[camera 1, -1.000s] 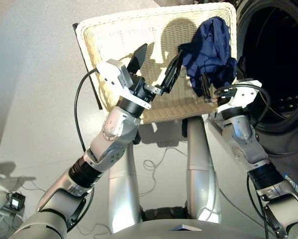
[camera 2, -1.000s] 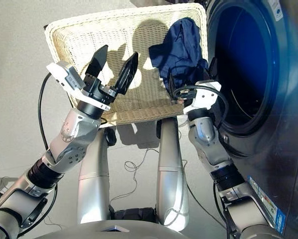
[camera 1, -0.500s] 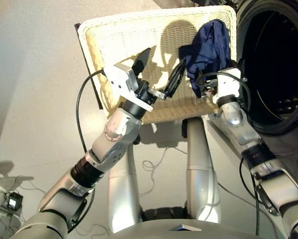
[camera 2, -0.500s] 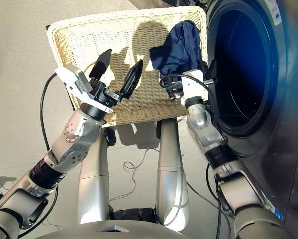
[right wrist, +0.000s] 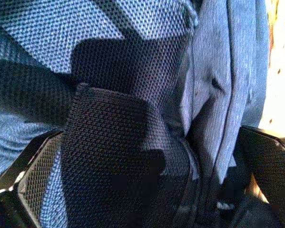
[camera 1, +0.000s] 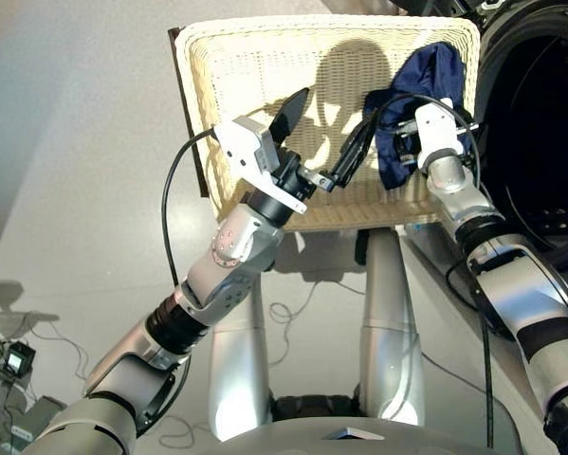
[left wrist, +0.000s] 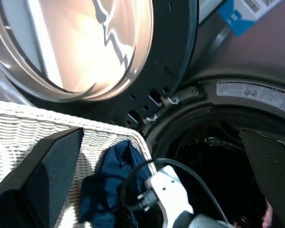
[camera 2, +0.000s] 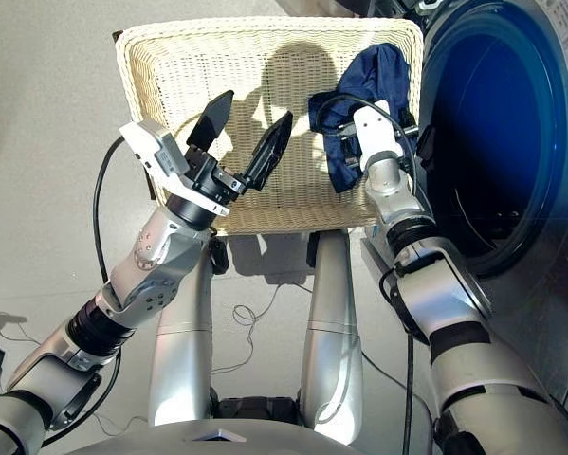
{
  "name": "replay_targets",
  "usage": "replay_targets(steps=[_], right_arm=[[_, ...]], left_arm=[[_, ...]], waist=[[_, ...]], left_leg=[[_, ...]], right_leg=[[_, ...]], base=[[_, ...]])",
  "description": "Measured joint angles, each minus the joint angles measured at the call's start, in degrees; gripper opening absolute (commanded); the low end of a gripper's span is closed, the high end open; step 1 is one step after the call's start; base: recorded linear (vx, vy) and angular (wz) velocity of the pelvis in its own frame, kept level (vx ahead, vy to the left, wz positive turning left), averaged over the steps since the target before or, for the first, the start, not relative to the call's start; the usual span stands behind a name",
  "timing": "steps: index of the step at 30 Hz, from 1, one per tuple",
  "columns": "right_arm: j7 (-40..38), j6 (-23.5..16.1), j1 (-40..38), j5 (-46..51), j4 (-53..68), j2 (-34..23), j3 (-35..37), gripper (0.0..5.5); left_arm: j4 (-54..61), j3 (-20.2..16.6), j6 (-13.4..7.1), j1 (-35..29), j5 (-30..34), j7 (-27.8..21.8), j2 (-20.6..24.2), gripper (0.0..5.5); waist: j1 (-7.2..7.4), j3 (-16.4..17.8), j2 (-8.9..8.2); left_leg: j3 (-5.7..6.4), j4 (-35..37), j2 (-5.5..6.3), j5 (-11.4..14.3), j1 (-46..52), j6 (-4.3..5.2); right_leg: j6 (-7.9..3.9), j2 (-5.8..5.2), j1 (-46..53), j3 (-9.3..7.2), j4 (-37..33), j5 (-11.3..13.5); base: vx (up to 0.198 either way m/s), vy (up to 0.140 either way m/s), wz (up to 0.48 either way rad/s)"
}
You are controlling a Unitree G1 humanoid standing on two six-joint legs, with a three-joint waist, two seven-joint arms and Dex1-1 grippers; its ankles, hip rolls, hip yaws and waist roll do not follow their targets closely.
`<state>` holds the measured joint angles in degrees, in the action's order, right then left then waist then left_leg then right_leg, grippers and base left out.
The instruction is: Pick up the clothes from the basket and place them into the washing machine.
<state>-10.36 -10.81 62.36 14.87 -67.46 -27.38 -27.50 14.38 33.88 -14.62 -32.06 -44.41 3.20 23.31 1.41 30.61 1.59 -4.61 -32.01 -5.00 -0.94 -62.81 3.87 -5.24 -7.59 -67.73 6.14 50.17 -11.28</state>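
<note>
One of the clothes, a navy blue garment (camera 1: 428,78), lies bunched in the right end of the cream wicker basket (camera 1: 236,57). My right gripper (camera 1: 403,152) is pushed into it. In the right wrist view its fingers (right wrist: 30,183) stand apart, open, with navy cloth (right wrist: 132,71) filling the gap. My left gripper (camera 1: 325,133) hovers open over the middle of the basket and holds nothing. The washing machine (camera 2: 492,123) stands right of the basket, its dark drum mouth (left wrist: 213,156) open.
The machine's round glass door (left wrist: 85,42) stands swung open beyond the basket's far corner. Thin cables (camera 1: 293,313) trail on the grey floor below the basket. A small device (camera 1: 18,360) sits on the floor at the lower left.
My right arm has reached forward and driven its gripper into the navy garment. The left gripper has stayed open over the basket. The camera has shifted a little.
</note>
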Motion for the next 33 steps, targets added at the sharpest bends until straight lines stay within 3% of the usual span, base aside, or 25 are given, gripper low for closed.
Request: replay_targets(steps=[7, 10, 15, 19, 25, 27, 33], right_arm=[[0.6, -0.8, 1.8, -0.5, -0.6, -0.4, -1.0, 5.5], [0.5, -0.9, 2.6, -0.5, -1.7, -0.5, -1.0, 0.0], [-0.2, -0.6, 3.3, -0.3, -3.5, -0.5, -1.0, 0.0], [-1.3, -0.5, 0.8, 1.8, 0.5, -1.4, -0.6, 0.0], [-4.9, -1.3, -17.8, 8.3, 28.0, -3.2, 8.2, 0.0], [-5.9, -2.5, -23.8, 8.3, 33.9, -3.0, 9.8, 0.0], [-10.7, -6.3, -33.5, 5.7, 38.4, -2.0, 19.4, 0.0]], left_arm=[[0.0, 0.1, 0.0, -2.3, 0.1, 0.0, -0.3, 5.5], [0.0, 0.2, 0.0, -3.0, 0.1, 0.0, -0.4, 5.5], [0.0, 0.2, 0.0, -3.1, 0.1, 0.1, -0.5, 5.5], [0.0, 0.0, 0.0, -3.7, 0.1, 0.2, -0.4, 5.5], [0.8, -1.7, 0.0, -2.0, 0.2, 1.1, 0.6, 5.5], [1.0, -2.3, 0.0, -0.8, 0.3, 1.6, 0.8, 5.5], [1.5, -3.9, -0.1, 0.2, 0.3, 1.7, 2.9, 5.5]], waist=[[0.05, -0.1, 0.19], [-0.19, -0.2, 0.25], [-1.58, -0.2, 0.35], [-1.43, -0.1, 0.34], [-0.67, -0.1, 0.2], [0.17, 0.0, 0.13], [1.96, 0.1, -0.04]], left_leg=[[0.16, 0.1, -0.13, -0.2, -1.1, 0.31], [0.01, 0.8, -0.1, -0.2, -1.3, 0.32], [0.12, 0.8, -0.4, -0.3, -2.2, 0.45], [0.2, -0.1, -0.08, -1.6, -2.5, 0.68], [1.31, -0.4, 0.03, -1.6, -3.1, 0.71], [1.33, -0.3, -0.01, -1.6, -3.1, 0.73], [1.48, -0.4, -0.03, -1.3, -3.5, 1.03]], right_leg=[[0.53, 0.28, -1.5, -0.06, 0.7, 0.2], [0.6, 0.19, -2.1, 0.12, 0.7, 0.3], [1.33, 0.33, -3.2, -0.27, 1.0, 0.6], [0.6, 0.01, -3.2, -0.39, 1.7, 0.0], [0.99, -0.23, -3.3, -1.49, 2.0, -0.6], [1.0, -0.23, -3.3, -1.49, 2.0, -0.6], [0.85, -0.23, -3.3, -1.61, 1.8, -0.7]], base=[[0.0, 0.0, 0.0], [0.0, 0.0, 0.0], [0.0, 0.0, 0.0], [0.0, 0.0, 0.0], [0.0, 0.0, 0.0], [0.0, 0.0, 0.0], [0.0, 0.0, 0.0]])
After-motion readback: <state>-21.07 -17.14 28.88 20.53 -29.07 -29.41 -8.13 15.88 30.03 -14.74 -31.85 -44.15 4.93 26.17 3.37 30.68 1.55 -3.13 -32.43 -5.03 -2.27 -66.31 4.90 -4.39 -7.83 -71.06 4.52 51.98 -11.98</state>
